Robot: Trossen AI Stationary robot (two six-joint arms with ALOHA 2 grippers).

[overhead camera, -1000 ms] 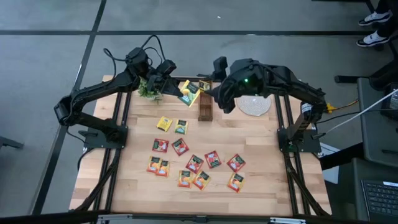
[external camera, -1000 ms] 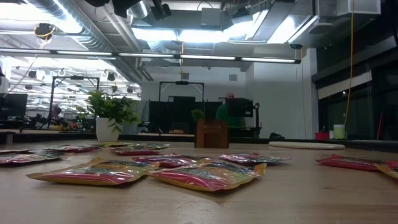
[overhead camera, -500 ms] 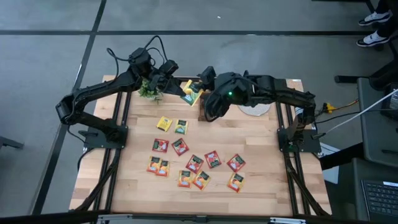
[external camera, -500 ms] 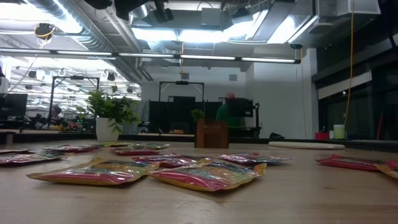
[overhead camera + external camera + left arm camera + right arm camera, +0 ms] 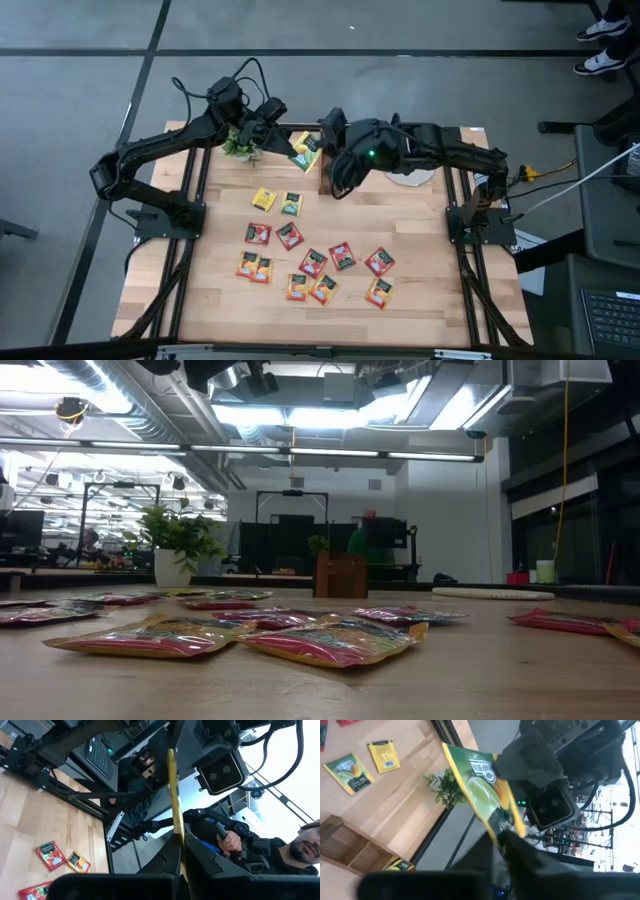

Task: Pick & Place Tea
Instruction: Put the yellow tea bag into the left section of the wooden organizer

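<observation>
A green-and-yellow tea sachet (image 5: 485,790) hangs in the air over the table's far edge, between my two grippers. It shows edge-on as a thin yellow strip (image 5: 173,795) in the left wrist view. My left gripper (image 5: 283,128) comes from the left and is shut on it. My right gripper (image 5: 322,135) comes from the right and is closing on its other end. Several more tea sachets (image 5: 315,262) lie flat on the table's middle and near part. The low view shows neither gripper. My left gripper pinches one edge of the sachet (image 5: 178,842) between its two fingers, which point level. The sachet stands on edge, straight out from the fingers, clear of the table. My right gripper is closing on the opposite end at its dark lower corner (image 5: 501,831), coming slanting down from the table's right. The fingers (image 5: 520,852) cover the corner itself.
A small wooden box (image 5: 330,176) stands under my right arm. A potted plant (image 5: 240,143) is by my left gripper and a round woven mat (image 5: 412,172) at the far right. A yellow sachet (image 5: 397,865) lies beside the box. A person (image 5: 300,845) sits beyond the table.
My right gripper has moved toward the table's left and a little down, rolling its wrist, and has reached the sachet in my left gripper. The left gripper and the sachet have stayed in place.
</observation>
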